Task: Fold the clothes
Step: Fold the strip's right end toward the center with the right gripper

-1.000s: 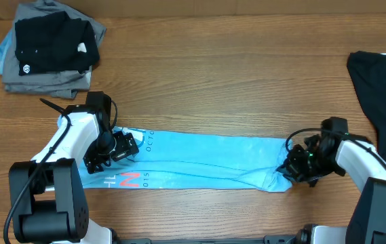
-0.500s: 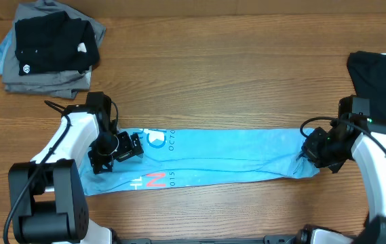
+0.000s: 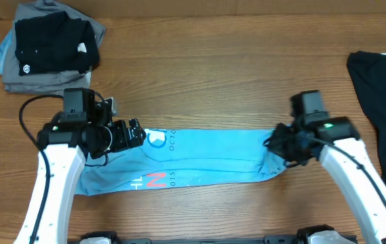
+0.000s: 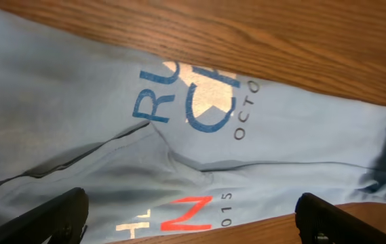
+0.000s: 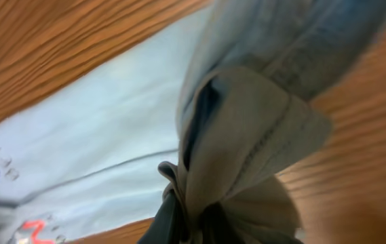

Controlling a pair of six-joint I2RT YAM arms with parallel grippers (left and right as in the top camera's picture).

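Clerk: Item one, light blue short-sleeved cotton T-shirt with printed lettering [image 3: 199, 161]. Where is it lying?

Checker: It is lying as a long narrow band across the brown wooden table [image 3: 213, 81], with its lettered end to the left and its right end gathered up.

Clerk: Item two, right gripper [image 3: 279, 146]?

Checker: Its jaws are pinching tight on the bunched right end of the shirt. The wrist view is showing a crumpled hem hanging from them.

Clerk: Item three, left gripper [image 3: 137, 133]?

Checker: It is standing fully spread, gripping nothing, hovering over the lettered end.

Clerk: Handling note?

Checker: I am reading the step as folding the right end over toward the left. That end should be travelling low and in line with the band's long sides, so the layer is landing flat, not rucked. The left gripper could be pinning the lettered end against dragging.

Clerk: Other stock?

Checker: A folded grey and black garment stack [image 3: 50, 47] is sitting far-left, and a black cloth [image 3: 382, 88] is lying at the right edge.
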